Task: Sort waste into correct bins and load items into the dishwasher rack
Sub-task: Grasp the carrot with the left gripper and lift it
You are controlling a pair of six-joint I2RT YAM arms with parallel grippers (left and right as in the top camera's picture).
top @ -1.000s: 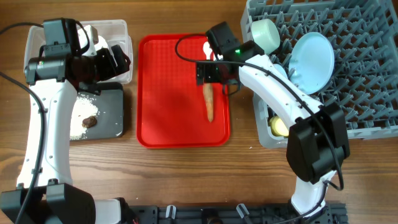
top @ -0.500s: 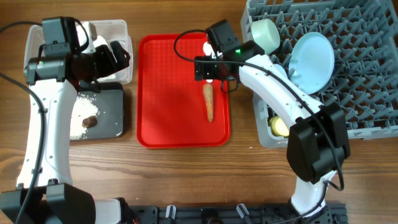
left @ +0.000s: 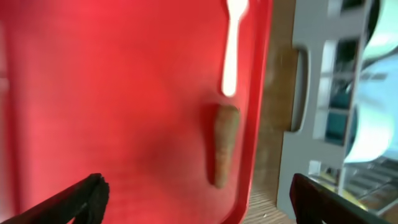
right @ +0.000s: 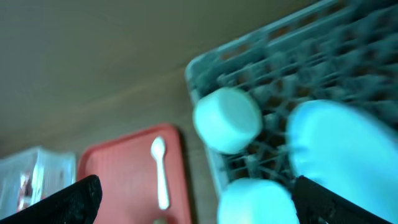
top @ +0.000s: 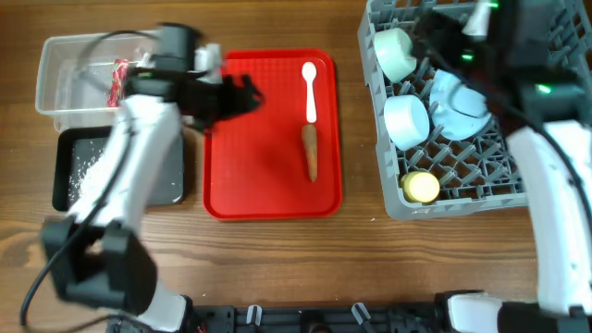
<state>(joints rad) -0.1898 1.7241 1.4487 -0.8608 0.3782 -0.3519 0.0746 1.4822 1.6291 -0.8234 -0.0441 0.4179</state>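
With the left hand [left: 198, 186] and right hand [right: 198, 183] both spread and empty, the red tray [top: 250, 176] carries one carrot [top: 312, 153] and one spoon [top: 309, 79], and the dishwasher rack [top: 481, 166] holds two bowls [top: 396, 53] [top: 407, 120], one plate [top: 458, 102] and one cup [top: 423, 188].

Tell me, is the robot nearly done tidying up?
Mostly. Done: plate, two bowls and yellow cup sit in the rack; the red wrapper is in the clear bin, crumbs in the black bin. In hand: nothing, the left gripper hangs open over the red tray. Left: the spoon and carrot on it.
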